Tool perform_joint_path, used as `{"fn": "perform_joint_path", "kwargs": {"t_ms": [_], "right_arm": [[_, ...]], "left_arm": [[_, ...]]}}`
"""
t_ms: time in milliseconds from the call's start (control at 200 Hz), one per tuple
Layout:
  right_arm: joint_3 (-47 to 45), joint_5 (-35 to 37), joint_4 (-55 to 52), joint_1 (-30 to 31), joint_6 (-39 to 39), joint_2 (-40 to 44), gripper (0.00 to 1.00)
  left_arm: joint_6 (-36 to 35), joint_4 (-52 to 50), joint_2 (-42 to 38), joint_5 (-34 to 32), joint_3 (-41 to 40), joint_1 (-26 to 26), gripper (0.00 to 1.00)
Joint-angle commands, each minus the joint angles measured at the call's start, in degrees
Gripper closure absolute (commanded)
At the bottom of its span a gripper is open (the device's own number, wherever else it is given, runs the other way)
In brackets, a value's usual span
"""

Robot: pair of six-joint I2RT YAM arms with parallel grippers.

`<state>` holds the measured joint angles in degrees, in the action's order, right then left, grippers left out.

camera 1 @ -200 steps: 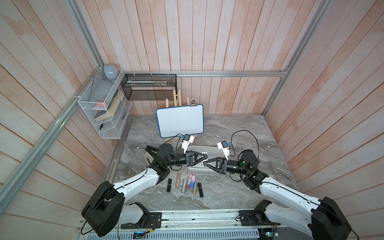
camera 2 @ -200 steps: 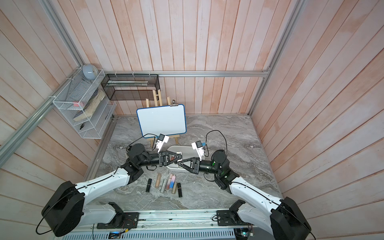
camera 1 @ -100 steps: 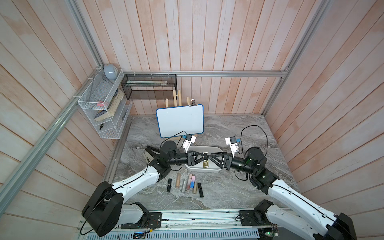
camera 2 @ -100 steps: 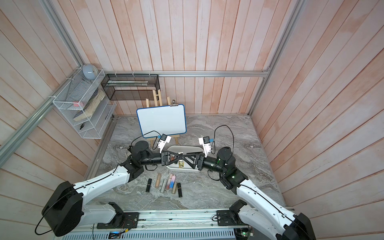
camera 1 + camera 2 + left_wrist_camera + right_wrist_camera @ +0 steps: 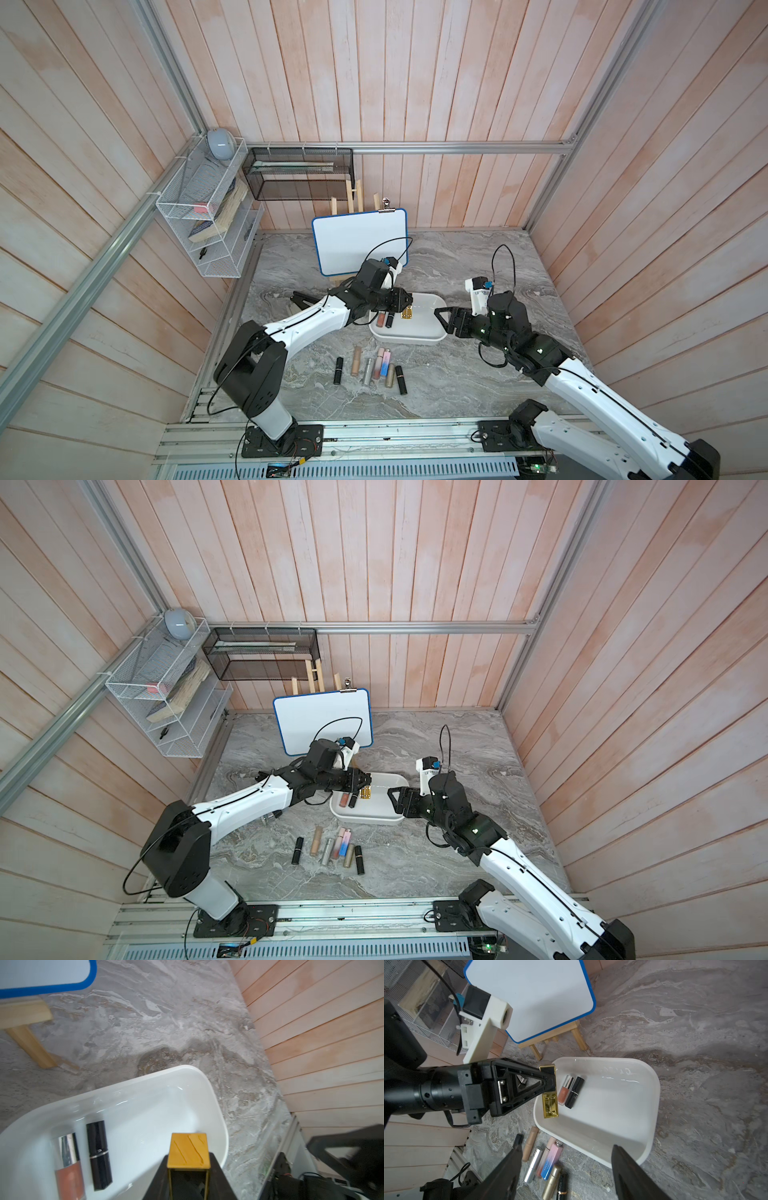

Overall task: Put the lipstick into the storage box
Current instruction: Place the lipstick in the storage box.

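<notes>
Marble counter (image 5: 457, 257), wood-panelled walls | step: placing; left pincer (image 5: 550, 1081) clamps gold lipstick (image 5: 550, 1105) over storage box (image 5: 656, 1093), beside two lipsticks (image 5: 571, 1091) inside | right pincer (image 5: 442, 322) spread, empty, at far end | next: lower, release inside rim; row of lipsticks (image 5: 374, 368) waits on counter.

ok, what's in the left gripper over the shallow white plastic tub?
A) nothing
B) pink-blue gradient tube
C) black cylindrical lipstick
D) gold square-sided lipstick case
D: the left gripper is shut on the gold square-sided lipstick case over the shallow white plastic tub.
</notes>
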<state>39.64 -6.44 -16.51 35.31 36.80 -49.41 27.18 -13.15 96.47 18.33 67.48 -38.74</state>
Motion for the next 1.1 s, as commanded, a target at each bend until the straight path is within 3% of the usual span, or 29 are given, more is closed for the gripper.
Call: {"fn": "perform_joint_path", "kwargs": {"t_ms": [0,395,780,1095], "right_arm": [[-1.17,1.69,-3.52,-0.13,-1.54,0.19,0.27],[-2.92,2.04,-4.25,-0.13,-2.04,1.26,0.27],[-2.92,2.64,-5.06,-0.11,-2.61,1.64,0.27],[-2.76,2.32,-5.36,-0.09,-2.34,1.92,0.27]], "left_arm": [[-4.57,-7.98,4.79,-8.54,5.07,-1.30,0.81],[-7.51,-18.64,19.84,-20.80,18.09,-4.58,0.81],[-7.32,-23.19,25.94,-25.35,22.42,-4.71,0.81],[-7.40,-23.57,27.13,-25.03,23.20,-4.75,0.63]]}}
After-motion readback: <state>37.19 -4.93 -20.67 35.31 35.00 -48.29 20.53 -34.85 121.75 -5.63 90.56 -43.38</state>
